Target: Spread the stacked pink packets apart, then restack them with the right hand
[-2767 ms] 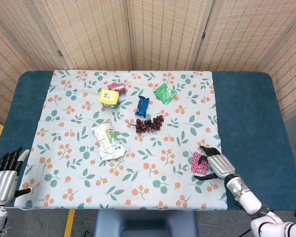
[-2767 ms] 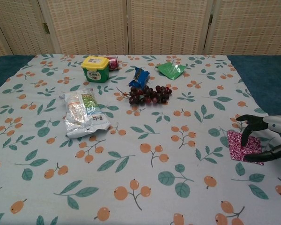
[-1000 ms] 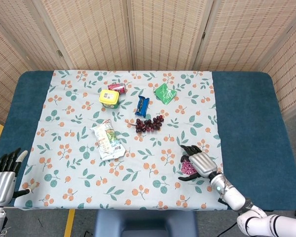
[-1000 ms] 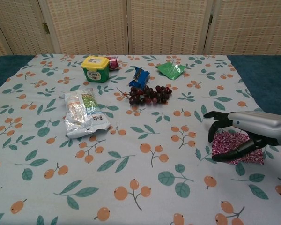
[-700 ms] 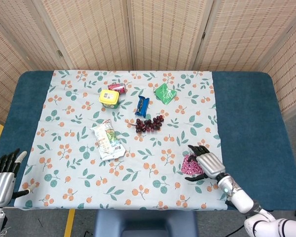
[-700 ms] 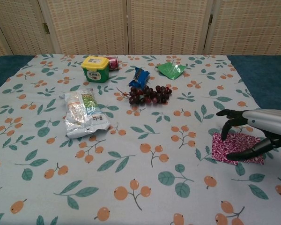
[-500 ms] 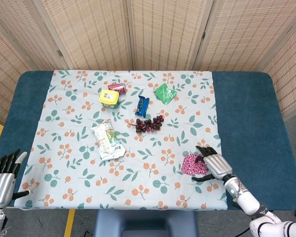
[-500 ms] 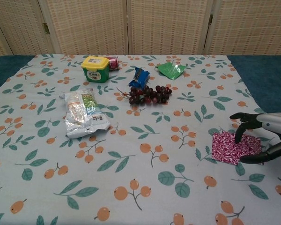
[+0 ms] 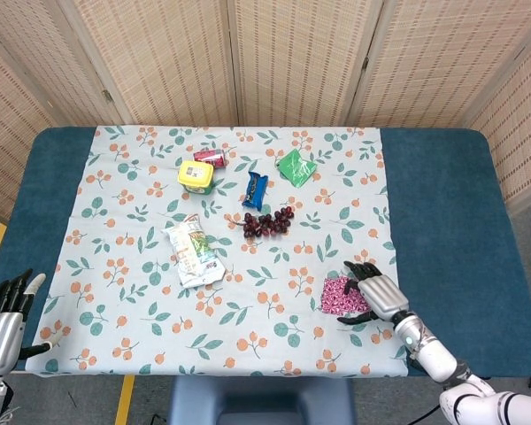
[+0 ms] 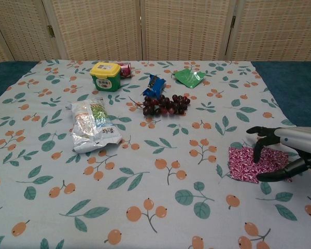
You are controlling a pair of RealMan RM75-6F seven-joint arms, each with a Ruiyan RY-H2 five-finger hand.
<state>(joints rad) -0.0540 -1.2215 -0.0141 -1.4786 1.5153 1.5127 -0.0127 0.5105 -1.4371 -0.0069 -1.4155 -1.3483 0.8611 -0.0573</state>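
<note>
The pink patterned packets (image 9: 341, 297) (image 10: 246, 164) lie flat on the floral cloth near its front right corner; they look like a slightly offset stack, and I cannot tell how many there are. My right hand (image 9: 378, 296) (image 10: 280, 151) hovers over their right side with fingers spread, and the fingertips (image 10: 257, 155) touch the top packet. Nothing is gripped. My left hand (image 9: 3, 326) hangs off the table's front left corner, fingers apart and empty, seen only in the head view.
Further back on the floral cloth (image 9: 133, 292) lie a white snack bag (image 9: 192, 251) (image 10: 93, 125), dark grapes (image 9: 267, 222) (image 10: 163, 106), a blue bar (image 9: 256, 189), a green packet (image 9: 296, 166), a yellow tub (image 9: 196, 176) and a red can (image 9: 210, 157).
My right hand swept left, back right, then left again over the packets. The pink packets have slid a little to the left under the fingertips. The left hand stayed put.
</note>
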